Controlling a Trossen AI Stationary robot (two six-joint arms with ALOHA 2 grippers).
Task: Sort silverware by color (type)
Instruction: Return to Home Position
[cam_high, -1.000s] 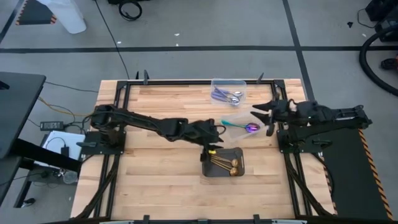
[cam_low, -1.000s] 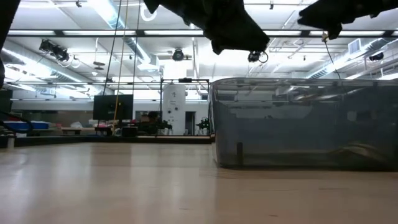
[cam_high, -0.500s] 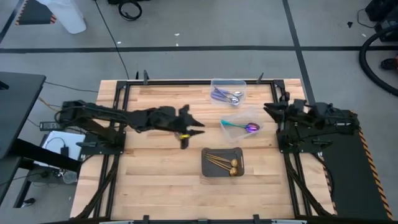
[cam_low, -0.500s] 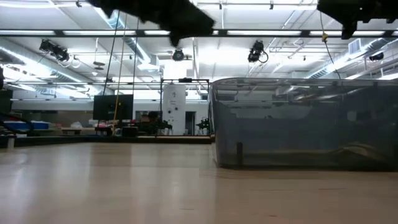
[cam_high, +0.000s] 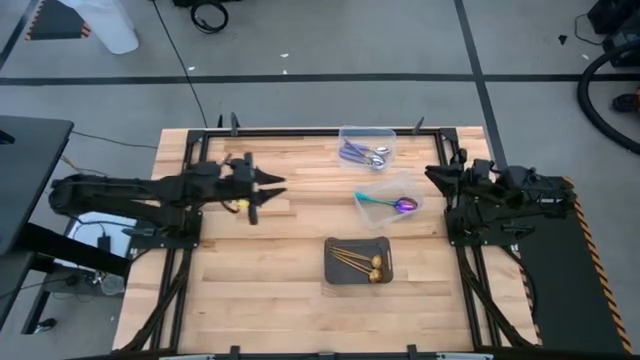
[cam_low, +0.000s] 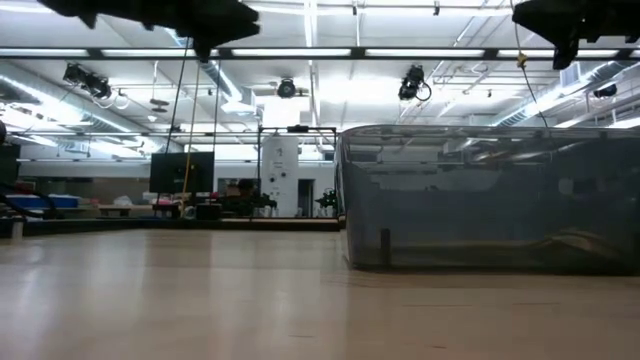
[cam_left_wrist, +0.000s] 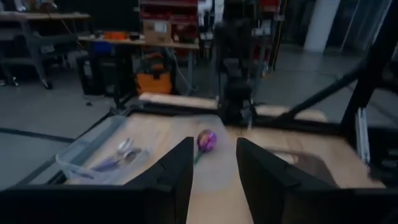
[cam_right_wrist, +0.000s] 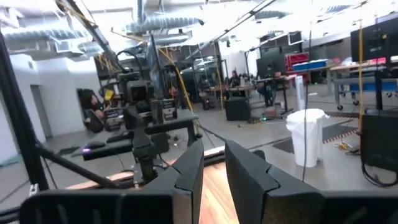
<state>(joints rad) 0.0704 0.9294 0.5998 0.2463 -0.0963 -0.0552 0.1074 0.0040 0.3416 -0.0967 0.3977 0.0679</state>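
Left gripper mid-left, fingers part open, empty. Right gripper narrow gap, empty, near tub of rainbow spoons; too high to nudge it.

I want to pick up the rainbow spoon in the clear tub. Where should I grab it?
Grab the rainbow spoon by its thin teal handle, from above. It lies flat in the open-topped clear tub, so the walls likely block the sides, and the round end may slip.
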